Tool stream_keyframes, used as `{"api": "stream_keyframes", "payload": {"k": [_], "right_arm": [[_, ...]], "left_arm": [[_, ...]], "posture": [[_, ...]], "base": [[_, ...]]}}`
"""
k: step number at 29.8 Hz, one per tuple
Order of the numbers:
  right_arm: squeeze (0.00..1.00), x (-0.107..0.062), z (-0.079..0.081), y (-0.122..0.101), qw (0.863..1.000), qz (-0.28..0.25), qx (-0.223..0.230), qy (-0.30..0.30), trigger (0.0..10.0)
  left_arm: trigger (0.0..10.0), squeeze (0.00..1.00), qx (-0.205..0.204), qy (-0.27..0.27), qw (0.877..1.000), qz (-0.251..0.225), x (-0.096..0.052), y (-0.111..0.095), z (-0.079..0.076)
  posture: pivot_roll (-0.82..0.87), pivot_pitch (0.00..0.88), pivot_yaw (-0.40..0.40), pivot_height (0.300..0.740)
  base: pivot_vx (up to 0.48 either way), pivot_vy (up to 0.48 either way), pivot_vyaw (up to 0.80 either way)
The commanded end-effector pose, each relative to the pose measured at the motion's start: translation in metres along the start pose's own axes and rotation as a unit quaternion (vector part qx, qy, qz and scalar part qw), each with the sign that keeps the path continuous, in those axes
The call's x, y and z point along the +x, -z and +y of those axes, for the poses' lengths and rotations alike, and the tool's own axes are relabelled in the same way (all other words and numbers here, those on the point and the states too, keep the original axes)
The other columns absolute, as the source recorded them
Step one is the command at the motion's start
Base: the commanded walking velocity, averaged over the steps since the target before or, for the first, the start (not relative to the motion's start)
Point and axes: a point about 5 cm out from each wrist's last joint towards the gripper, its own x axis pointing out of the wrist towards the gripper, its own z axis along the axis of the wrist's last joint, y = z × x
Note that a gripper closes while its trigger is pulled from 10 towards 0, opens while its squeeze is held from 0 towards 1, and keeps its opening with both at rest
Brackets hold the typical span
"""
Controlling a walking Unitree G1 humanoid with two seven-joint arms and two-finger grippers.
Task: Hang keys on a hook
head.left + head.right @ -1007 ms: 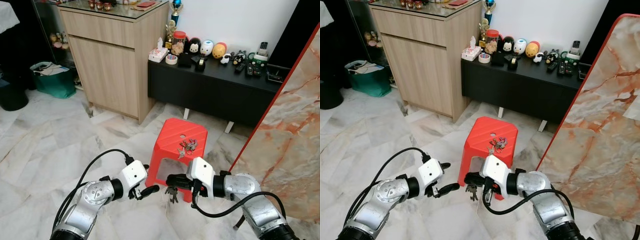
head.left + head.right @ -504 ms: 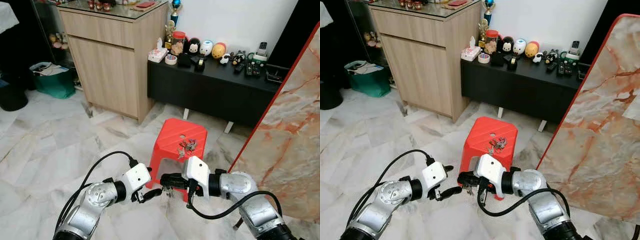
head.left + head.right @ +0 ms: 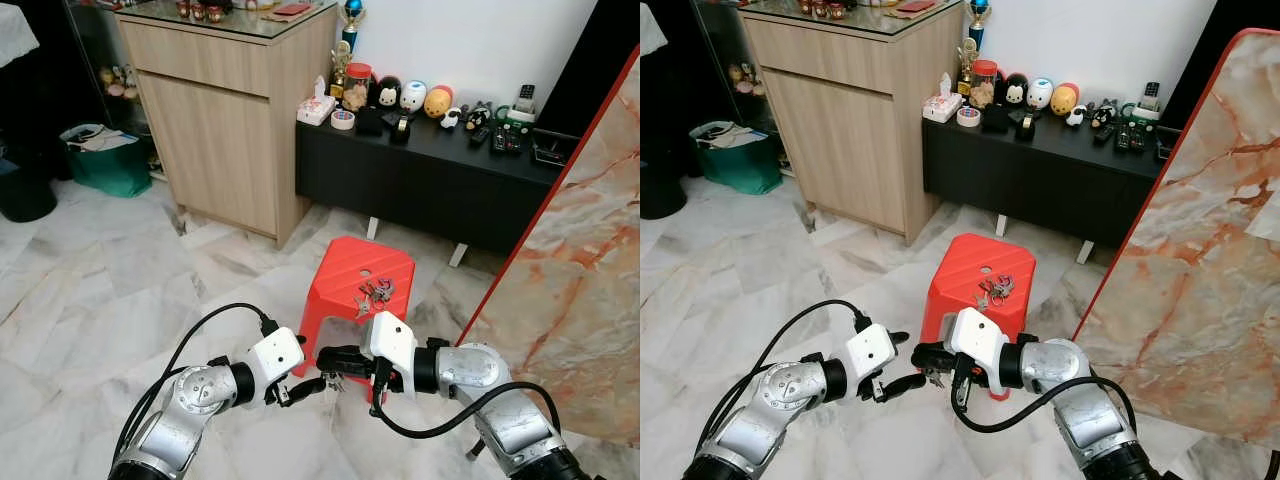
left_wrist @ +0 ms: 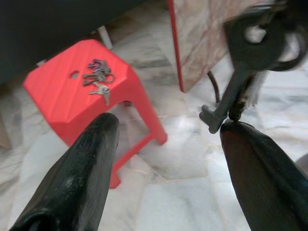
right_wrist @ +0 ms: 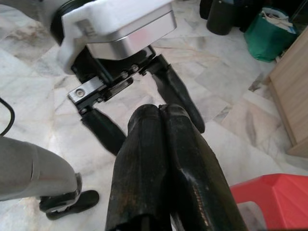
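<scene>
**Even indoor light, sharp head views, soft close-ups at the wrists**

Both eye views are bright, evenly lit and sharp, with soft shadows under the red stool [image 3: 356, 280]. The marble floor [image 3: 110, 300] shows mild sheen. In the left wrist view, the dark keys [image 4: 250, 62] beyond the jaws are blurred; near fingers [image 5: 159, 163] look soft.

- Your right gripper [image 3: 923, 358], pinching the keys [image 3: 932, 376], now sits closer to the left one.
- Your left gripper [image 3: 902, 361] has kept its height, fingers spread beside the keys.
</scene>
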Motion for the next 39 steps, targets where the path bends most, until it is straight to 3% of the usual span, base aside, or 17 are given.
{"api": "stream_keyframes", "payload": {"k": [1, 13, 30, 31, 32, 33, 39], "right_arm": [[0.0, 0.002, -0.002, -0.006, 1.0, -0.007, -0.012, 0.001, 10.0], [0.0, 0.003, -0.005, -0.001, 1.0, 0.004, -0.011, 0.017, 10.0], [0.0, 0.01, 0.004, -0.001, 1.0, -0.007, 0.0, -0.005, 10.0], [0.0, 0.01, 0.004, -0.001, 1.0, -0.006, 0.0, -0.005, 10.0], [0.0, 0.01, 0.004, -0.001, 1.0, -0.006, 0.0, -0.005, 10.0], [0.0, 0.01, 0.005, -0.001, 1.0, -0.006, 0.0, -0.006, 10.0], [0.0, 0.01, 0.005, 0.001, 1.0, -0.001, -0.001, -0.007, 10.0]], "left_arm": [[10.0, 0.0, 0.001, 0.025, 1.0, -0.005, 0.002, -0.005, -0.007], [10.0, 0.0, 0.009, 0.038, 0.999, 0.009, 0.0, -0.002, -0.009], [10.0, 0.0, 0.007, 0.008, 1.0, 0.001, 0.005, -0.007, -0.005], [8.7, 0.0, 0.007, 0.007, 1.0, 0.0, 0.005, -0.007, -0.005], [8.7, 0.0, 0.007, 0.007, 1.0, 0.0, 0.005, -0.007, -0.005], [0.0, 0.0, 0.007, 0.006, 1.0, 0.0, 0.005, -0.008, -0.005], [0.0, 0.0, 0.011, 0.012, 1.0, 0.002, 0.005, -0.008, -0.005]], "posture": [[0.07, 0.0, -0.09, 0.74], [0.07, 0.0, -0.09, 0.74], [0.08, 0.0, -0.093, 0.74], [0.08, 0.0, -0.093, 0.74], [0.08, 0.0, -0.093, 0.74], [0.08, 0.0, -0.093, 0.74], [0.07, 0.0, -0.092, 0.74]], "base": [[0.0, 0.0, 0.0], [0.0, 0.0, 0.0], [0.0, 0.0, 0.0], [0.0, 0.0, 0.0], [0.0, 0.0, 0.0], [0.0, 0.0, 0.0], [0.0, 0.0, 0.0]]}}
